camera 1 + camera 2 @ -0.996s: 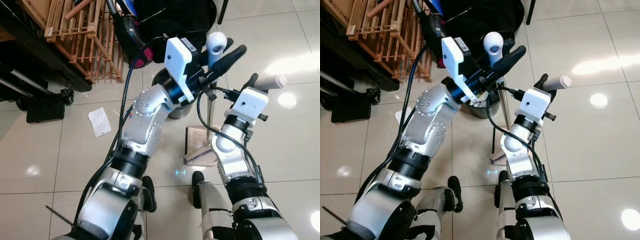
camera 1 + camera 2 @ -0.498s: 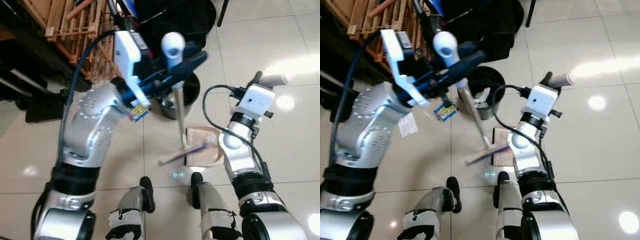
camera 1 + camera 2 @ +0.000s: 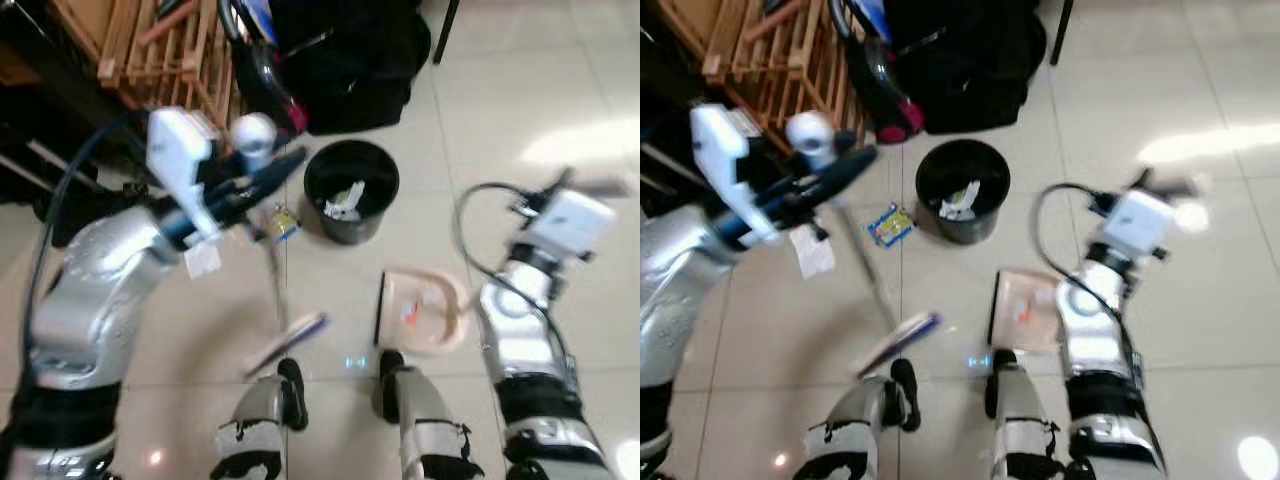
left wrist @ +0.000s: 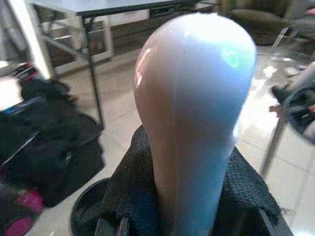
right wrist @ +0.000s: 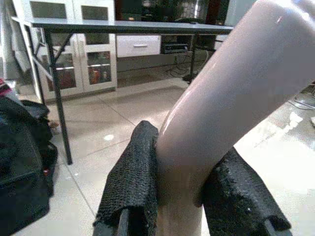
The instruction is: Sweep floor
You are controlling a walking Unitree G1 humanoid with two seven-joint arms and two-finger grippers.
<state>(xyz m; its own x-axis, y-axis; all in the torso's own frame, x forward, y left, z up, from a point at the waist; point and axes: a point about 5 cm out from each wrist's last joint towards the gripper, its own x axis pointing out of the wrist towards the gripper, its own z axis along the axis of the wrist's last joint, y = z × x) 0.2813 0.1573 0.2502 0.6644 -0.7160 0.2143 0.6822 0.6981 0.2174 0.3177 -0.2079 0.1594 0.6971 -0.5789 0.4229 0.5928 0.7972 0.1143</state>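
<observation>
The left tool (image 3: pixel 262 172), clamped on the white knob of the broom (image 3: pixel 277 300), has swung out to the robot's left in the last second, and the brush head that was against the dustpan (image 3: pixel 422 312) now rests on the floor tiles (image 3: pixel 500 90) well apart from it, by the robot's left foot. The right tool (image 5: pixel 189 196), clamped on the dustpan's pale handle, keeps the pan flat in front of the right foot with a little orange debris inside. With a white paper scrap (image 3: pixel 812 250) and a blue packet (image 3: pixel 890 225) lying near the black bin (image 3: pixel 351 190), this looks like a draw-back for another stroke.
</observation>
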